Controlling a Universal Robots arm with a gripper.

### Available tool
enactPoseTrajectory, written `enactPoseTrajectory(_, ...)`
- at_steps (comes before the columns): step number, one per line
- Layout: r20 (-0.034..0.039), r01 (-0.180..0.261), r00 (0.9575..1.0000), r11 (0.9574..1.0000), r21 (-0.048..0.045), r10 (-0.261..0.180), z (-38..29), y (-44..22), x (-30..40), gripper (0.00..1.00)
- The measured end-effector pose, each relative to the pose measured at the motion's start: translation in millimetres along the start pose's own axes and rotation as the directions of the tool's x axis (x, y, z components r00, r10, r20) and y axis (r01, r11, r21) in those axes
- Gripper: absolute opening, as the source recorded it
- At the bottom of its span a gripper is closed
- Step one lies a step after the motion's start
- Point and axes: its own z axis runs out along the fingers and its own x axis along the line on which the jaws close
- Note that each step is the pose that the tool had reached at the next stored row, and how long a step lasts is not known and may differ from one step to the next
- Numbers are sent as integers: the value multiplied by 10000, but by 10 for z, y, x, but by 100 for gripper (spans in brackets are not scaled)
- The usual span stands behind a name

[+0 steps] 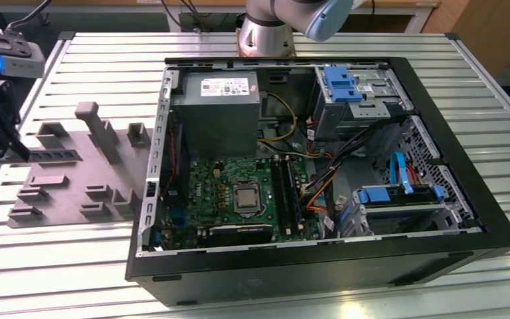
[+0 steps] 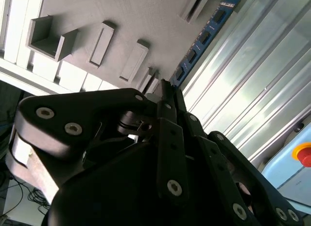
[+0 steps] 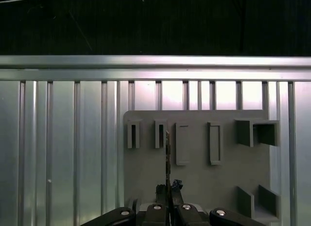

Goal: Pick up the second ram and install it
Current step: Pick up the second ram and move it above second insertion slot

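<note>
Below gripped ram (image 2: pixel 204 35) — grey holder plate (image 3: pixel 58 153)

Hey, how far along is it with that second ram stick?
Pickup is in hand: the gripper is closed on the second ram, over the grey holder plate. Installing is left: the stick is far from the motherboard slots inside the open computer case.

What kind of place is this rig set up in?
Probably a robotics lab bench for PC assembly trials: a slotted aluminium table, an open desktop case with its motherboard exposed, and a grey fixture plate where the end effector grips the second ram.
</note>
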Motion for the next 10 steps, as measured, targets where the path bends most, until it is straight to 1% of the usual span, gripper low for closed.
enactPoseTrajectory(10, -1, -1, 10000, 10000, 1, 1, -104, 2, -3, 14)
